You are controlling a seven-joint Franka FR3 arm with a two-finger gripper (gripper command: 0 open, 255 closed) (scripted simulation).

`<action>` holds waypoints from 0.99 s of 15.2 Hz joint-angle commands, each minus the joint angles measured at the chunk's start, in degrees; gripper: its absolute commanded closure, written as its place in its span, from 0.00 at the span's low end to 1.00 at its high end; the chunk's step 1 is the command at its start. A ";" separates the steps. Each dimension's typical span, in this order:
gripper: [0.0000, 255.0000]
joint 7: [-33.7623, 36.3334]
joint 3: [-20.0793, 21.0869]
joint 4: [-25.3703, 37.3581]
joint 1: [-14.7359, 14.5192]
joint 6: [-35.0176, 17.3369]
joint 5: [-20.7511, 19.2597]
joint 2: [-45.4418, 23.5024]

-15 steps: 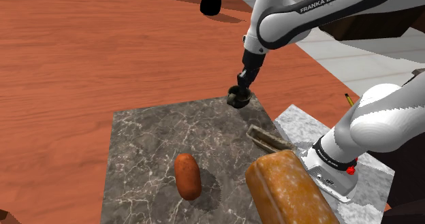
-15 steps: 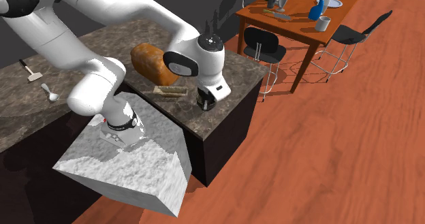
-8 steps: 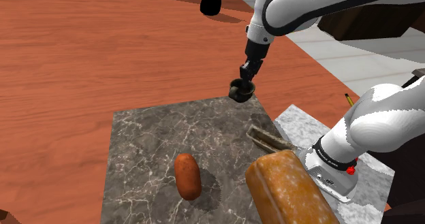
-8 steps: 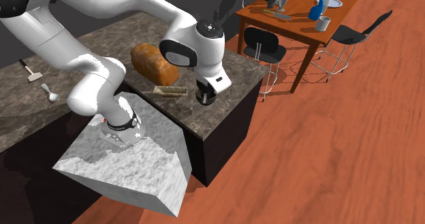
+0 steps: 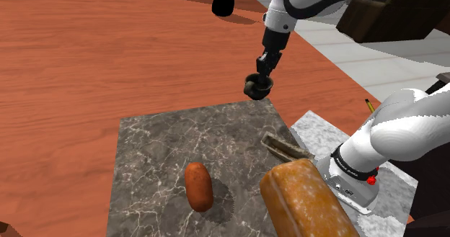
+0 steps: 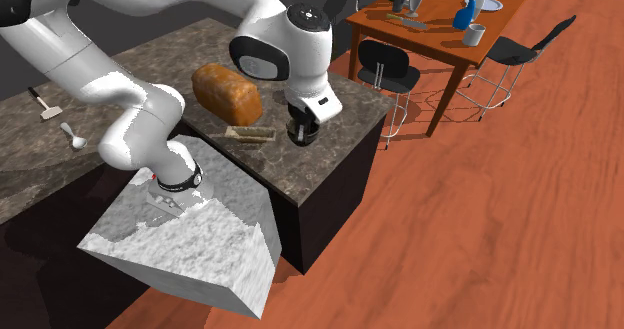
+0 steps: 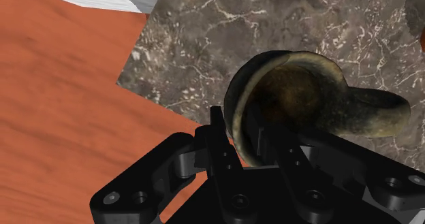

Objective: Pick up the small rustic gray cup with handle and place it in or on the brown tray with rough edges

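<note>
The arm (image 5: 404, 127) is built of smooth, rounded white links, glossy in the lower right of the shoulder view, with dark grey seams at the joints. A dark collar (image 5: 352, 168) at its foot carries small red marks. In the second exterior view a round grey cap (image 6: 254, 57) closes one joint near the upper middle. The end effector (image 7: 248, 144) is all black, blocky and faceted, its knuckles set with round recessed screws (image 7: 240, 202)

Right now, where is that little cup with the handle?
In the shoulder view, the cup hangs clasped in the gripper over the marble counter's upper-right corner, beyond the tray.
</note>
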State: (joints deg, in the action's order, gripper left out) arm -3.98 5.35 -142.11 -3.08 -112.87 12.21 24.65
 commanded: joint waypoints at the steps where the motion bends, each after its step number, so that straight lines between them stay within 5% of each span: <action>1: 1.00 0.29 -0.06 1.11 0.02 1.74 -0.13 0.64; 3: 1.00 0.52 -0.15 2.26 0.06 3.31 -0.27 1.08; 15: 1.00 7.53 3.37 -15.55 -5.24 15.43 4.56 32.08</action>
State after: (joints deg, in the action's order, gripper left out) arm 2.58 8.24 -156.48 -7.62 -99.00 16.13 53.87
